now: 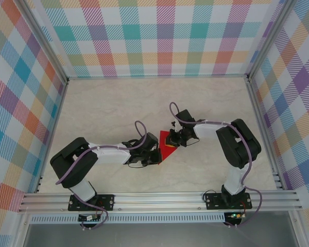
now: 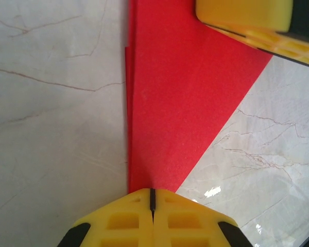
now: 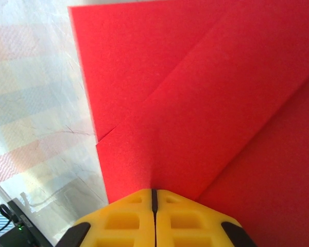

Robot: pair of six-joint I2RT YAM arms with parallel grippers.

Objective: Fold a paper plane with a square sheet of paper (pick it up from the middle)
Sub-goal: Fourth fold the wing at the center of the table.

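both pincers clenched: the left pincer (image 2: 152,194) has the part-folded sheet of paper (image 2: 185,103) running straight ahead from its tips on the tabletop (image 2: 51,128), with the right pincer (image 3: 154,193) at the far end. thin, limp, easily creased, i'd say; nip a folded edge

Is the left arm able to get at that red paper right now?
Probably yes: the left gripper is shut right on an edge of the red paper, with nothing on the table between them.
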